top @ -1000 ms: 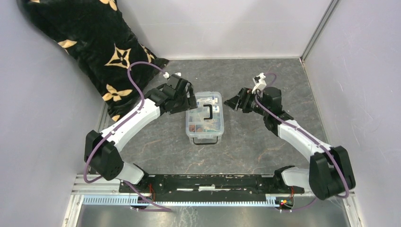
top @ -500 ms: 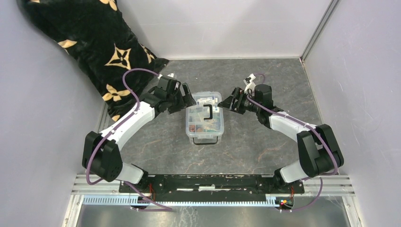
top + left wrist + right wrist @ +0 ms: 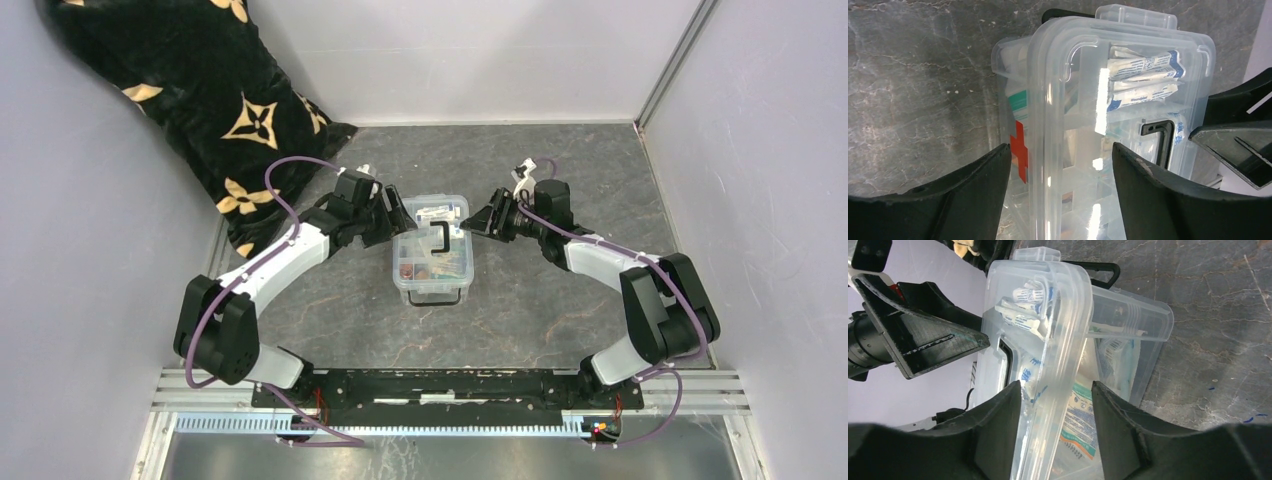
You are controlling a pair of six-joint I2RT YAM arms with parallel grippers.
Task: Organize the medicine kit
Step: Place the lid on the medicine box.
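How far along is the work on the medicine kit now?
Done: supplies lie inside the kit and the lid is on top. In hand: the jaws of both arms straddle the lid's side edges; a firm grip is not clear. To do: the black clips seem not yet closed.

- The medicine kit [image 3: 432, 250] is a small clear rectangular plastic box, standing upright on the dark marbled table [image 3: 540, 310], about mid-table, with its long sides running near to far.
- A flat clear lid [image 3: 1083, 125] lies on top, with a black handle [image 3: 439, 238] folded flat at its centre; whether it is latched cannot be told.
- A red cross [image 3: 1019, 156] marks one long side wall.
- A black clip [image 3: 432, 299] juts out at the near short end, and another [image 3: 1098, 267] shows at the far end.
- Blue-and-white wrapped packets [image 3: 1143, 65] and other small packs show through the plastic.
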